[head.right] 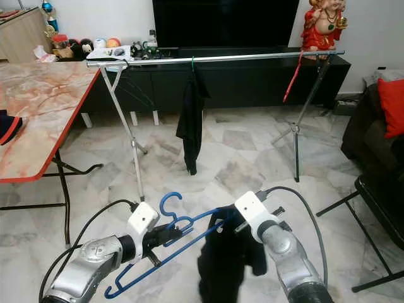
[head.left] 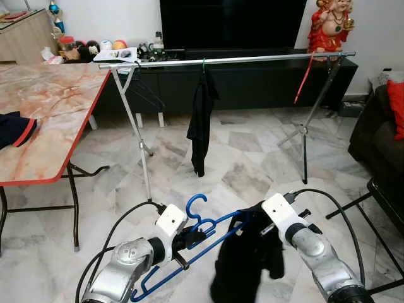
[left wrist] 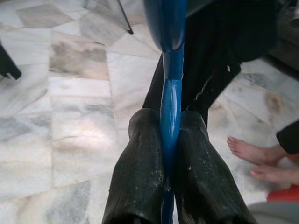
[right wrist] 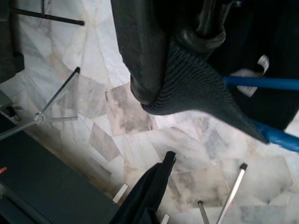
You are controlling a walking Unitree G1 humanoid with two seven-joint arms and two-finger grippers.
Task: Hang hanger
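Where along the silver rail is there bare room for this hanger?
The silver clothes rail is bare between the hanging black garment and the red strap. The left end is crowded by dark empty hangers. The left gripper holds the blue plastic hanger.

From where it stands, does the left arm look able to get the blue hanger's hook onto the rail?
Probably not yet: the left pincer grips the blue hanger low down, and the rail stands well ahead across open floor.

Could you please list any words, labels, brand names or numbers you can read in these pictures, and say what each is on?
None can be read. The white tag on the black garment shows no legible print, and the items on the TV cabinet are too small to make out.
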